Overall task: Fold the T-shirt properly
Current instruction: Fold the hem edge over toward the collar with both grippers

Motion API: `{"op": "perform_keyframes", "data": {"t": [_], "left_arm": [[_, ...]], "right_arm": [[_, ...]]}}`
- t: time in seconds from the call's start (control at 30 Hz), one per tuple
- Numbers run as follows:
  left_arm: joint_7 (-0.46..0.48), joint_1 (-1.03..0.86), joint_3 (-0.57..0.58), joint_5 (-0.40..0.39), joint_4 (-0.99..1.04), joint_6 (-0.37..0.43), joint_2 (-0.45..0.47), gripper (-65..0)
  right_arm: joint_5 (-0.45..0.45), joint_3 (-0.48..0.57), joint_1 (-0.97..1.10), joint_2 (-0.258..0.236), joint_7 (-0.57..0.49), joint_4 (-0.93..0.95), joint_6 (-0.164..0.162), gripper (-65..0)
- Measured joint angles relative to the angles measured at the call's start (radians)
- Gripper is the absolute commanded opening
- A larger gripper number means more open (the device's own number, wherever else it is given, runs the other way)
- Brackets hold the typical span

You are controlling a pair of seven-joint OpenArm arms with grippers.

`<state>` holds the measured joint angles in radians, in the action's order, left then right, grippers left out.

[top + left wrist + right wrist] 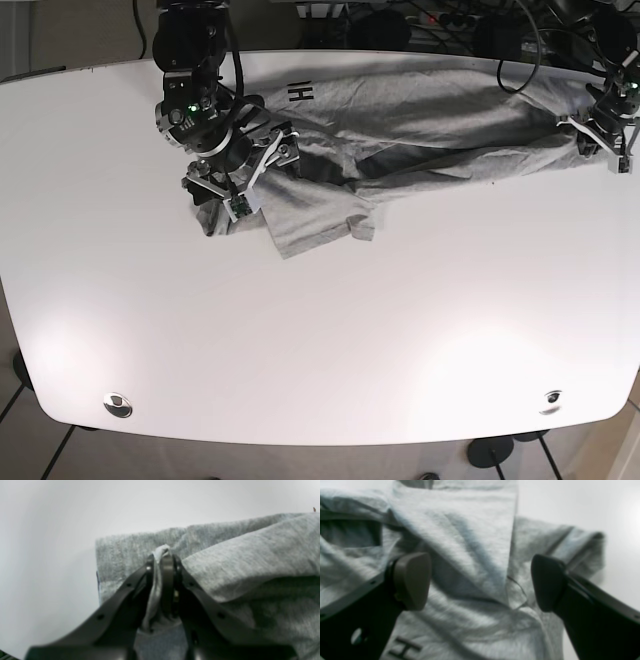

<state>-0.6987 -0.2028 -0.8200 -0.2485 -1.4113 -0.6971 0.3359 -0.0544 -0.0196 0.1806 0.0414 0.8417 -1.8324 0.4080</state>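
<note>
On the left of the base view, the right gripper [238, 172] hangs over the bunched left end of the grey T-shirt [420, 125], which lies stretched across the far part of the white surface [320, 340]. Its jaws stand wide apart with nothing between them: in the right wrist view the tan pad [412, 580] of one finger and the dark tip of the other frame a broad stretch of wrinkled cloth, and neither touches the cloth so far as can be told. Under them a folded flap of the shirt comes down to a point, with a thin dark thread just beside it. A dark printed letter "H" [405, 648] shows on the fabric at the lower edge of that view; in the base view the lettering [299, 95] sits near the far edge of the shirt, just right of the gripper. A short sleeve [318, 218] spreads flat toward the near side, below and right of the right gripper.

Moving right, the shirt runs as a long, creased band with dark folds along its middle.

At the far right, the left gripper [606, 130] grips the shirt's right end. In the left wrist view its jaws are clenched on a thin pinch of grey fabric [160, 552] that pokes up between the tips, with the rest of the cloth draped to the right.
</note>
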Motion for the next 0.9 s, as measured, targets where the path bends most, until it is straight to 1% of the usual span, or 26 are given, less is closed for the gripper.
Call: {"op": "perform_keyframes", "data": {"t": [0.07,0.1,0.13,0.17,0.2,0.23,0.27,0.3,0.33,0.37,0.4,0.53,0.67,0.73,0.8,0.9], "left_arm": [[0.0,0.001,0.0,0.0,0.0,0.0,0.0,-65.0],[0.0,0.001,0.0,0.0,0.0,0.0,0.0,-65.0],[0.0,0.001,0.0,0.0,0.0,0.0,0.0,-65.0],[0.0,0.001,0.0,0.0,0.0,0.0,0.0,-65.0],[0.0,0.001,0.0,0.0,0.0,0.0,0.0,-65.0],[0.001,0.003,0.0,0.0,0.0,0.0,0.0,-65.0],[0.005,0.006,0.0,-0.001,0.0,0.0,0.0,-65.0],[0.003,0.016,0.0,0.0,0.0,0.0,-0.001,-65.0],[-0.002,0.036,0.0,0.001,0.0,0.0,0.0,-65.0],[0.0,0.051,0.0,0.0,0.0,0.0,0.0,-65.0],[0.003,0.06,0.0,0.0,-0.002,0.0,0.0,-65.0],[-0.008,0.09,0.0,-0.004,-0.045,0.0,0.0,-65.0],[-0.001,0.095,0.0,-0.008,-0.111,-0.001,0.0,-65.0],[-0.003,0.094,0.0,-0.007,-0.123,-0.003,0.0,-65.0],[0.004,0.073,-0.003,-0.008,-0.127,-0.003,0.003,-65.0],[0.003,0.019,-0.041,-0.014,-0.124,-0.011,0.012,-65.0]], "right_arm": [[0.005,-0.009,-0.034,0.011,-0.002,0.07,-0.012,-5.2],[0.0,-0.015,-0.052,0.017,-0.004,0.115,-0.006,-10.0],[-0.002,-0.028,-0.061,0.025,-0.004,0.138,-0.002,-16.2],[-0.001,-0.039,-0.068,0.032,-0.005,0.155,-0.003,-24.4],[0.0,-0.051,-0.079,0.04,-0.005,0.168,0.003,-34.6],[-0.001,-0.069,-0.087,0.048,-0.023,0.174,0.003,-51.4],[-0.003,-0.075,-0.09,0.05,-0.034,0.173,0.004,-62.3],[-0.003,-0.076,-0.095,0.05,-0.03,0.173,0.004,-63.6],[-0.001,-0.077,-0.1,0.051,-0.024,0.171,0.004,-60.4],[-0.001,-0.077,-0.102,0.05,-0.021,0.159,0.004,-62.8],[-0.002,-0.077,-0.102,0.05,-0.022,0.139,0.004,-63.4],[-0.002,-0.077,-0.104,0.048,-0.015,0.014,0.004,-62.9],[-0.002,-0.077,-0.103,0.046,0.126,-0.126,0.004,-62.9],[-0.005,-0.077,-0.083,0.044,0.155,-0.18,0.004,-62.9],[-0.004,-0.077,-0.026,0.045,0.181,-0.187,0.005,-62.9],[-0.002,-0.077,0.058,0.045,0.18,-0.187,0.008,-62.9]]}}
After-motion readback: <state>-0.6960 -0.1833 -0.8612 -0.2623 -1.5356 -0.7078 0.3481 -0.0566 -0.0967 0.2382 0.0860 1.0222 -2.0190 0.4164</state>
